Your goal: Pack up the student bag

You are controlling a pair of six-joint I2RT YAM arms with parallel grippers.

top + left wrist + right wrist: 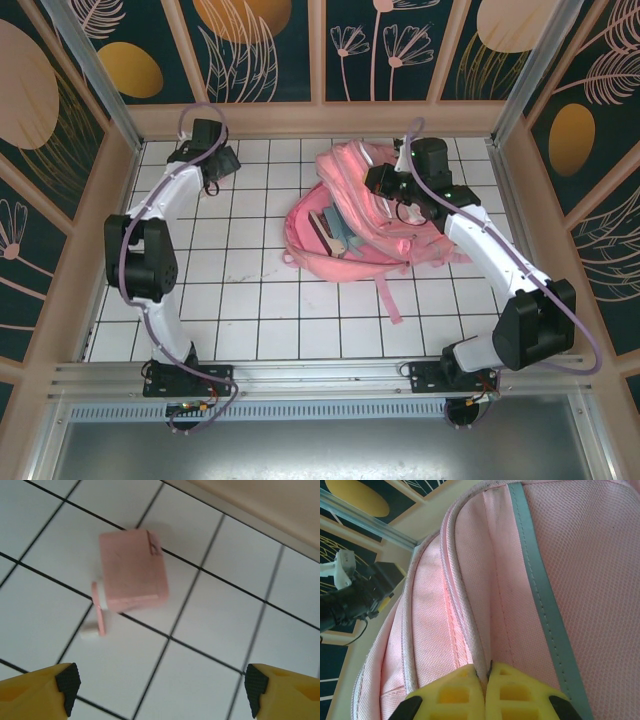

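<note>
**A:** What's on the left?

**B:** The left gripper (pixel 161 687) hangs over the far left corner of the desk (pixel 250 310). Its jaws are spread wide with nothing between them. Just below it lies a small pink box (pixel 132 570), with a white piece (pixel 90 632) beside it that I can't identify.

**A:** So the box isn't packed.

**B:** No. It lies well apart from the bag. I'd guess it goes in next, since the gripper is poised right above it.

**A:** And the bag?

**B:** The bag (pixel 350 245) lies flat on the desk, right of centre, with its mouth open. A few flat things, books (pixel 335 232) by the look of them, already sit in the opening. One strap (pixel 388 295) trails toward the near edge.

**A:** The right side?

**B:** The right gripper (pixel 487 672) is pressed together on a fold of the bag's fabric at a seam, near the grey strip (pixel 535 580). My guess is that it is lifting the flap so the mouth stays open.

**A:** How far along, then?

**B:** Partway, I'd say. Some things are in, the box is left to go, and the bag isn't yet closed.
</note>
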